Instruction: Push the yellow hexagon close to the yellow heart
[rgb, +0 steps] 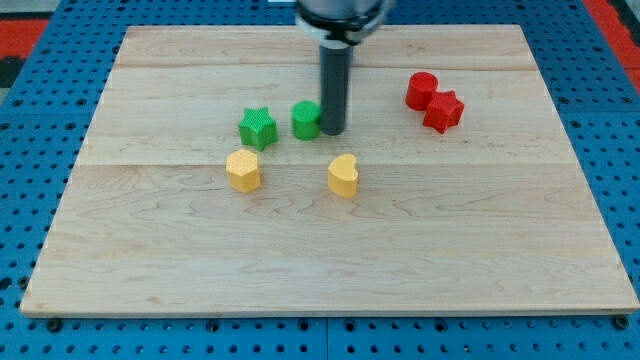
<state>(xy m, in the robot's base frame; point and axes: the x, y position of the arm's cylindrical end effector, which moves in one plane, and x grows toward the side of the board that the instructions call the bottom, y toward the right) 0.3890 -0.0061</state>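
My tip (333, 131) sits beside the green round block (305, 119), with the yellow hexagon (243, 169) and yellow heart (343, 175) apart below it.

I carry no claw, only a straight dark rod, so there is nothing to open or close; its lower end rests on the wooden board (330, 260) just at 3 o'clock of the green round block, seemingly touching it. The green star (257, 128) lies at 9 o'clock of that block, near it. The yellow hexagon is at about 8 o'clock from my tip, the yellow heart at 6 o'clock; the heart lies at 3 o'clock of the hexagon, well apart. A red round block (421, 91) and red star (443, 110) touch each other at 2 o'clock from my tip.
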